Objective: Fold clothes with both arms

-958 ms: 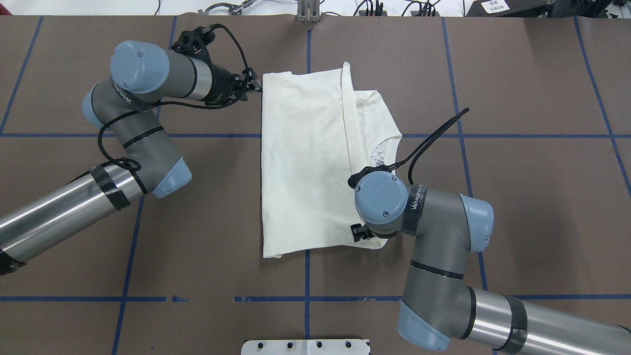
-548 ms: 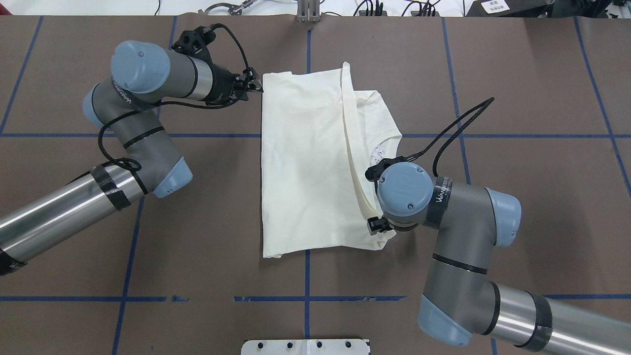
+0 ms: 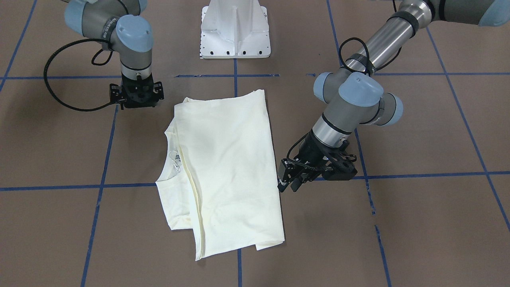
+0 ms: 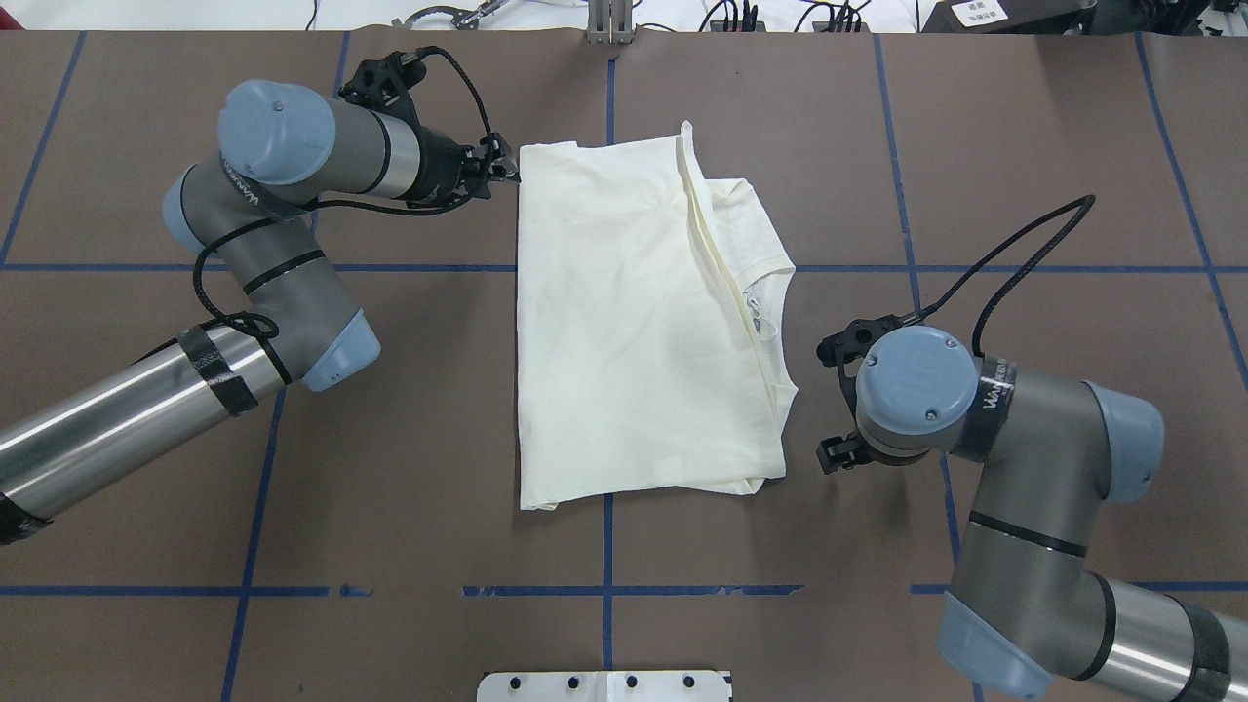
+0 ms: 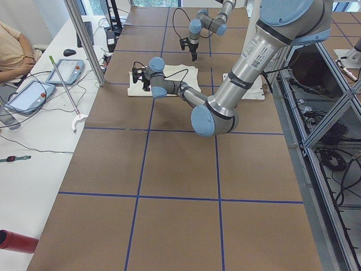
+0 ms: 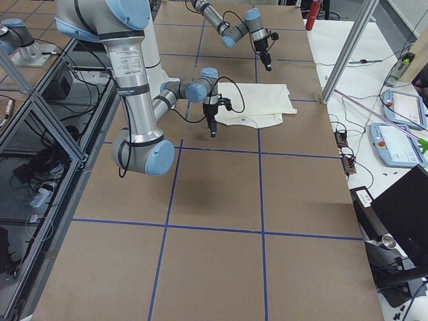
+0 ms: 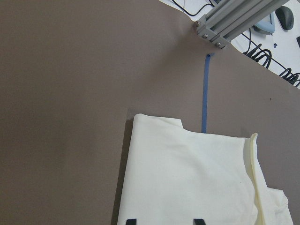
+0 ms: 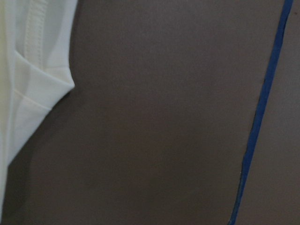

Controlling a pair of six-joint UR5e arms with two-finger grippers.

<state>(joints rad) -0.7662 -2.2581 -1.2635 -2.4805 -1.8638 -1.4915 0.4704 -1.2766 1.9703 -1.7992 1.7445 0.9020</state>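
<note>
While left end effector (image 3: 289, 183) spread, right end effector (image 3: 137, 101) unclear, T-shirt (image 4: 624, 331) runs near-far, neckline (image 4: 770, 292) rightward.

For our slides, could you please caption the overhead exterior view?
Folded cream T-shirt on the table, left gripper at its far corner, right gripper apart from its near corner.
</note>
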